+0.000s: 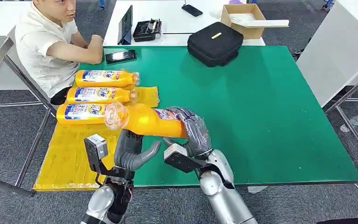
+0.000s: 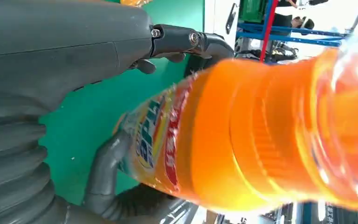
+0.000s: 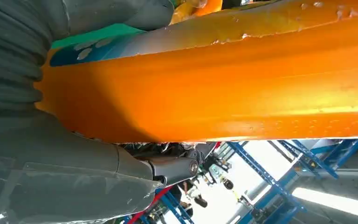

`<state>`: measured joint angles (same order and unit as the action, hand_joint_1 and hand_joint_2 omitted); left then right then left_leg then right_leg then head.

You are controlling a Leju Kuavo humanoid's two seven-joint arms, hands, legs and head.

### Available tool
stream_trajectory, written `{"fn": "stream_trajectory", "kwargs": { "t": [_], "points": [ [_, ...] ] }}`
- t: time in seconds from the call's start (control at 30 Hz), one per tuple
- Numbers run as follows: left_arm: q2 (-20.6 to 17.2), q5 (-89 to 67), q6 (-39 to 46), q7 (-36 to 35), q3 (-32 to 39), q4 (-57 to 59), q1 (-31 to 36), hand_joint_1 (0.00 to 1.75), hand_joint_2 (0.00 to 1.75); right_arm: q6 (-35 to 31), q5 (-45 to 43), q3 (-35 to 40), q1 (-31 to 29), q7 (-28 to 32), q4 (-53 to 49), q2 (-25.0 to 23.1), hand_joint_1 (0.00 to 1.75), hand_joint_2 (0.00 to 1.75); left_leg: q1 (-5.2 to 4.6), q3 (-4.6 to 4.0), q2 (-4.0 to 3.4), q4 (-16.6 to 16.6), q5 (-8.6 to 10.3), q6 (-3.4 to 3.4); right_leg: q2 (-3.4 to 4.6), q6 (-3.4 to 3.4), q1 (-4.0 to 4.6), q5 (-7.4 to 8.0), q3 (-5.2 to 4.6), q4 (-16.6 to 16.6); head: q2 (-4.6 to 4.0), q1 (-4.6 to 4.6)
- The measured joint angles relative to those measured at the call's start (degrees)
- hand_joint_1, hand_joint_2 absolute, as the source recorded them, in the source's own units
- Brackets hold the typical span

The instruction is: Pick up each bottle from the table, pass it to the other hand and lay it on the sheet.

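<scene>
A green table [image 1: 270, 116] is spread across the scene, and a yellow sheet [image 1: 67, 158] is draped over its near left corner, where three orange bottles [image 1: 100, 94] are already laid in a row at the sheet's far end. A fourth orange bottle [image 1: 144, 120] is held level above the table's near edge, just right of the sheet, its clear cap end pointed left. It is gripped around the labelled base by the right hand [image 1: 191, 128]. The left hand [image 1: 133, 151] is spread wide beneath the bottle's neck, with nothing yet grasped. The handover is judged to be in progress; next, the left fingers would need to be closed round the neck before the right grip is released.
</scene>
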<state>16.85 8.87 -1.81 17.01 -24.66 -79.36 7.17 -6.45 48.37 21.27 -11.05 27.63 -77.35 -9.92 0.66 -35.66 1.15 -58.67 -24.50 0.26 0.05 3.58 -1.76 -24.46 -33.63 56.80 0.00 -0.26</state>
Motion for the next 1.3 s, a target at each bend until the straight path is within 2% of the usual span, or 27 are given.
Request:
{"fn": "stream_trajectory", "kwargs": {
  "t": [0.37,1.3],
  "points": [
    [0.1,3.9,3.4,1.5,-0.3,0.6,1.3,0.00,1.75,-1.5,2.8,0.1,0.3,-0.3,0.1,-1.8,1.75,1.75,0.01,-0.01,-0.02,0.0,0.00,0.00,0.01,0.00,0.01,0.00,-0.04,0.0,0.00,0.02],
    [0.3,12.3,6.6,2.6,-1.2,1.7,3.2,0.00,1.75,-2.0,0.5,0.1,0.0,1.7,5.2,-6.3,1.75,1.75,0.00,-0.04,-0.02,0.0,0.00,0.00,0.01,0.00,0.00,0.00,-0.06,0.0,0.00,0.00]
  ]
}}
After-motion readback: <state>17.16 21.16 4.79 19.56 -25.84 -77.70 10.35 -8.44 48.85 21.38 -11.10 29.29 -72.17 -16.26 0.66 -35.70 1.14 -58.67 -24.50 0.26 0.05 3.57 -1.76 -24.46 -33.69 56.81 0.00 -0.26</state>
